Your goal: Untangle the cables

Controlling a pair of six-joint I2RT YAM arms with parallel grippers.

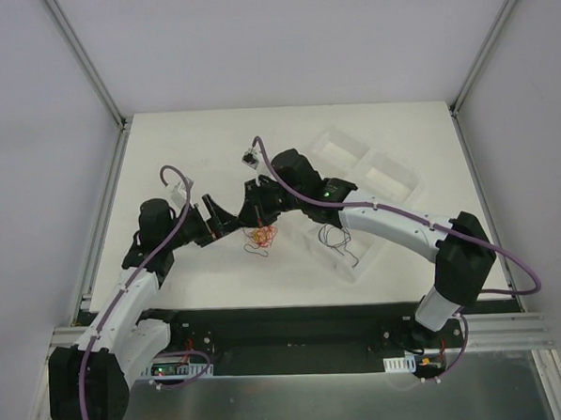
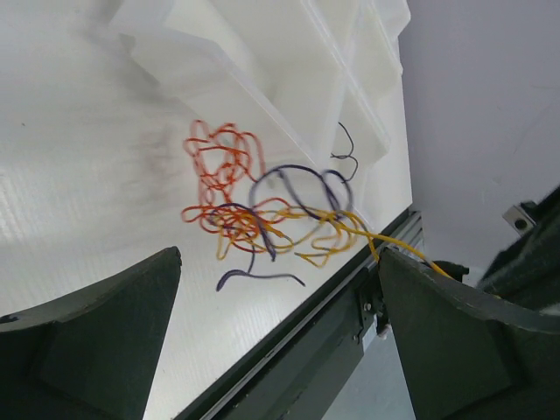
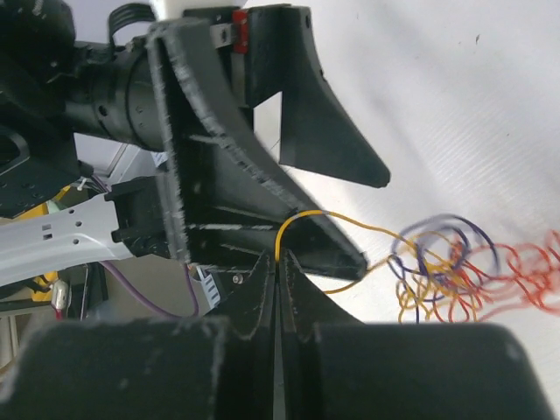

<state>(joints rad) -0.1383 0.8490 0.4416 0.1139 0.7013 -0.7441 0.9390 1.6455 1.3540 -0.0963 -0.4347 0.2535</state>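
The cables (image 1: 261, 236) lie as a small loose tangle of red, yellow-orange and dark blue wires (image 2: 249, 206) on the white table, just in front of both grippers. My right gripper (image 3: 278, 255) is shut on one yellow wire (image 3: 302, 215), which arcs from its tips back into the tangle (image 3: 455, 271). In the top view my right gripper (image 1: 254, 208) sits just behind the tangle. My left gripper (image 2: 280, 258) is wide open with nothing between its fingers, facing the tangle; the yellow wire (image 2: 398, 248) passes its right finger (image 2: 464, 341). From above, my left gripper (image 1: 215, 220) is left of the tangle.
Clear plastic trays (image 1: 368, 172) stand right of the tangle, their corner (image 2: 219, 61) close behind it. A thin dark wire (image 1: 338, 237) lies in the near tray, also in the left wrist view (image 2: 347, 153). The table's front rail (image 2: 297, 341) runs behind the right finger in the left wrist view.
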